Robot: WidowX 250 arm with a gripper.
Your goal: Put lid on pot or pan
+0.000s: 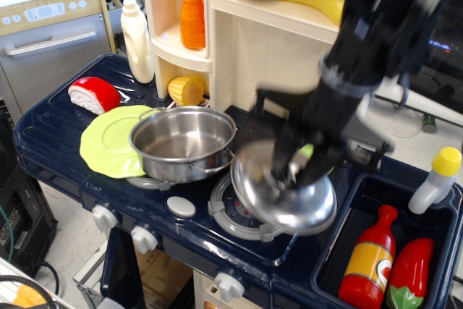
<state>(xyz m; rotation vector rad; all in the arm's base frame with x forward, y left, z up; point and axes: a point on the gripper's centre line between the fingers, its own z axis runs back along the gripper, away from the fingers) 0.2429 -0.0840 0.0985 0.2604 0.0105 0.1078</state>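
You have the lid (283, 193) in the gripper (295, 166): the black fingers are closed around its centre, where the knob sits, though motion blur hides the exact contact. The lid hangs tilted above the right burner (239, 215), its left edge raised and just beside the pot's (182, 143) right rim, without clearly touching it. The pot is open and tilted over the left burner, its near side raised, its shiny inside bare, one wire handle toward the plate (108, 142) and the other toward the lid. The green plate lies partly under the pot's left side.

Behind the plate you see the red-and-white piece (94, 95), a white bottle (136, 30), the corn (186, 90) and, on the shelf, the carrot (192, 6). In the bin at right lie a ketchup bottle (369, 262) and a red pepper (411, 273), with a yellow-capped bottle (436, 180) at its far edge.
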